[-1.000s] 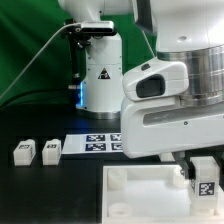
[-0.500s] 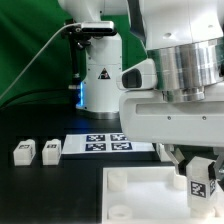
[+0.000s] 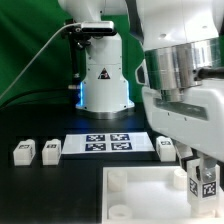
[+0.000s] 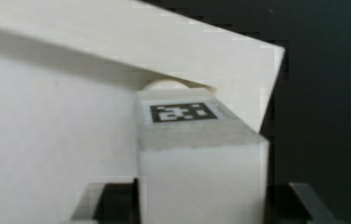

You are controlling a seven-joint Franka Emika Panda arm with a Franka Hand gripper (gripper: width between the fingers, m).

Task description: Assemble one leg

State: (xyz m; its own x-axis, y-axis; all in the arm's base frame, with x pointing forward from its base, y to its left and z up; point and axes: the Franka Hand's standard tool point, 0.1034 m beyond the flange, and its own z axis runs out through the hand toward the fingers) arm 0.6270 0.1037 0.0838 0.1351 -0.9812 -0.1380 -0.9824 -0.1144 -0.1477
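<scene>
My gripper (image 3: pixel 204 168) is shut on a leg (image 3: pixel 207 187), a small white block with a square marker facing the camera. It holds the leg upright over the corner of the large white tray (image 3: pixel 140 190) on the exterior view's right. In the wrist view the leg (image 4: pixel 198 150) runs between my gripper's (image 4: pixel 207 206) fingers, its marker end close to a round corner socket (image 4: pixel 165 86) of the tray (image 4: pixel 56 110). Whether the leg touches the socket is hidden.
Two more legs (image 3: pixel 24 152) (image 3: pixel 50 150) lie on the black table at the exterior view's left. Another leg (image 3: pixel 166 148) sits beside the marker board (image 3: pixel 108 143). The robot base (image 3: pixel 100 75) stands behind the marker board.
The arm has turned the gripper and still holds the leg over the tray corner. The marker board and the leg beside it are now uncovered.
</scene>
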